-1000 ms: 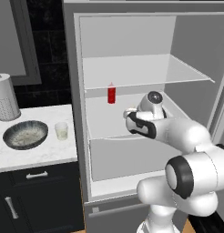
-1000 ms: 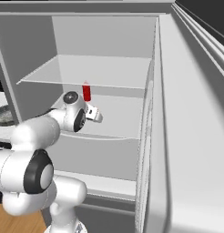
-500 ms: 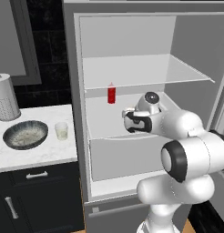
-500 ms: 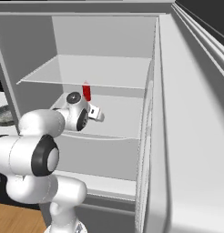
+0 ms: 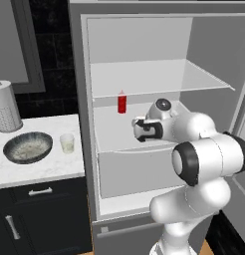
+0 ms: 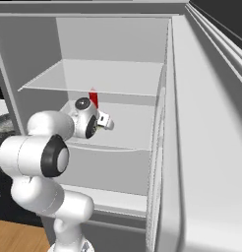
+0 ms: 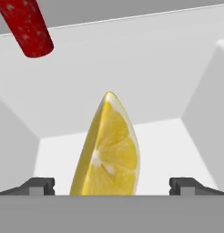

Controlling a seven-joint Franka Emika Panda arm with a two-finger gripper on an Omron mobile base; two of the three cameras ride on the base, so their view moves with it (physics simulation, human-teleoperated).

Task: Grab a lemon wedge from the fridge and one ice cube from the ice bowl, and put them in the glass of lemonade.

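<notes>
A kitchen: open fridge (image 5: 159, 129) beside marble counter (image 5: 40, 169)

From my base cameras I can't make out the wedge (image 7: 108, 150); the hand covers that spot on the fridge (image 5: 144, 74) shelf. In the hand view the wedge's base is cut off at the bottom, and the gripper (image 7: 112, 185) shows just its two tips. The red bottle (image 7: 26, 27) runs off the top edge there. The towel roll (image 5: 6, 105) is clipped at the left.
</notes>
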